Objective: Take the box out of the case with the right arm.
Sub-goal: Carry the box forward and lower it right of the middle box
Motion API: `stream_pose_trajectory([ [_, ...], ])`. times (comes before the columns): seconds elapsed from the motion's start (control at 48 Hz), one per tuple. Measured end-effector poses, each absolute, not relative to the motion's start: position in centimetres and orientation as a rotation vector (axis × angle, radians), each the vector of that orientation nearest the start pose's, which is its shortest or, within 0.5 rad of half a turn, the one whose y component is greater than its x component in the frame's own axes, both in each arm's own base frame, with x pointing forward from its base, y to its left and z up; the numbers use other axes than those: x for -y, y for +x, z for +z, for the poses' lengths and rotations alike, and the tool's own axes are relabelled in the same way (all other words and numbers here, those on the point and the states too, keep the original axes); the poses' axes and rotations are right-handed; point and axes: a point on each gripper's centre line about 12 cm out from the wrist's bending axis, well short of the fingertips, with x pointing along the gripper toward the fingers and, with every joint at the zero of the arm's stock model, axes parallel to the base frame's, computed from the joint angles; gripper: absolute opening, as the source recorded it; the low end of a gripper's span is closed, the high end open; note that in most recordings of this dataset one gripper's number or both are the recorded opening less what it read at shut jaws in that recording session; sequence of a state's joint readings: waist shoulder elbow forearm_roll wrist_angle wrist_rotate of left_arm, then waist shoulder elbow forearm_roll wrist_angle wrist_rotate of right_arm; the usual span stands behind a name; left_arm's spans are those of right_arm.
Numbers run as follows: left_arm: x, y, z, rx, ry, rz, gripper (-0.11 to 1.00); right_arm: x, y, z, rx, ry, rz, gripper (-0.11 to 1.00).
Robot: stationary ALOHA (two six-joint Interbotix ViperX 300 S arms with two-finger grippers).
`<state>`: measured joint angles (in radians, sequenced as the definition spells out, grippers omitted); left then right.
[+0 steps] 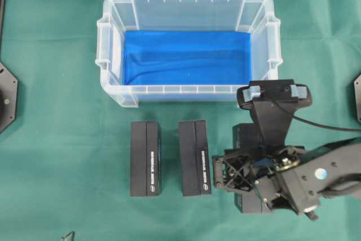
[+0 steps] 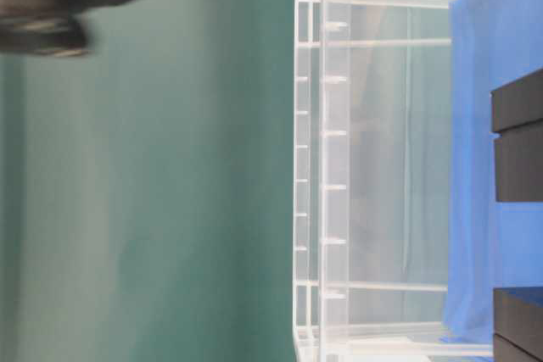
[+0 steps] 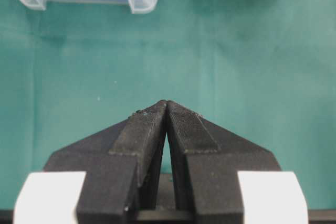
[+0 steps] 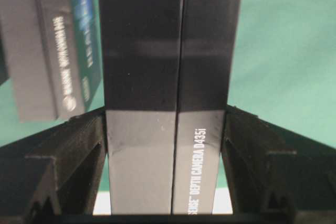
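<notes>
Right gripper clamped on box, pads on long flat sides; box outside case, just in front, near its right corner. Stiff cardboard, smooth, probably light, might slip. Left gripper closed, empty.

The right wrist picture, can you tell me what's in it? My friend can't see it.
A tall black box stands between the two black fingers of the right gripper, which press against its sides. White letters on it read "DEPTH CAMERA D435i". Another black box is at the upper left, on the green cloth.
</notes>
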<state>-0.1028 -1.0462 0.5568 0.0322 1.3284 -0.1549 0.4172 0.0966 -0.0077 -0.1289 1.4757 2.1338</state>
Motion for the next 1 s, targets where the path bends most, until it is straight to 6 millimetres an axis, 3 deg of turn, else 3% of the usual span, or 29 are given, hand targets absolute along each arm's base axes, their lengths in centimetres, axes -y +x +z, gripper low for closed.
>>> stream_pose_trajectory([
  [0.479, 0.8, 11.4, 38.3, -0.837, -0.082, -0.006, 0.02, -13.9, 35.8, 19.8, -1.019, 1.337, -1.266, 0.65],
  [1.0, 0.8, 11.4, 38.2, -0.839, -0.082, -0.006, 0.02, -13.6, 35.9, 19.1, -1.014, 1.348, -1.252, 0.65],
])
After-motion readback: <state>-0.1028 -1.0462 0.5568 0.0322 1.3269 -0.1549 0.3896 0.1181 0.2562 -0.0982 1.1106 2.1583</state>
